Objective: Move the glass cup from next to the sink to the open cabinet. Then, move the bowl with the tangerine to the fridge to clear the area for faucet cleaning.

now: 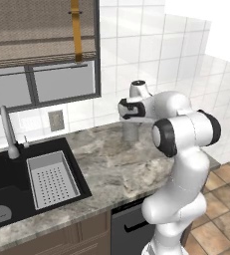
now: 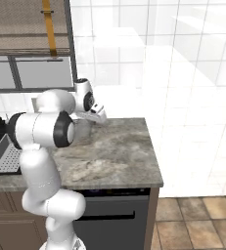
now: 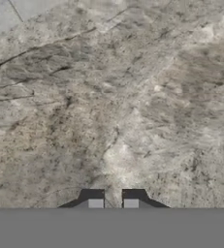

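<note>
Glass cup [image 1: 131,130]: clear cylinder, upright on mottled grey stone tabletop [image 1: 117,169]; claw [image 3: 113,201]: fingers nearly together, holding nothing.

Bright, even rendered light; soft glare on tiled wall [image 2: 183,73], slight blur

Mottled grey-and-tan marble tabletop [image 1: 117,167], darker veins across it. Matte black sink basin [image 1: 7,187] holding a pale grey perforated rectangular strainer tray [image 1: 52,179]. Brushed grey metal faucet [image 1: 8,132]. Glossy white square wall tiles [image 2: 183,73]. Woven tan window blind [image 1: 37,30] crossed by an orange strap [image 1: 76,30]. Terracotta floor tiles [image 1: 221,224].
</note>
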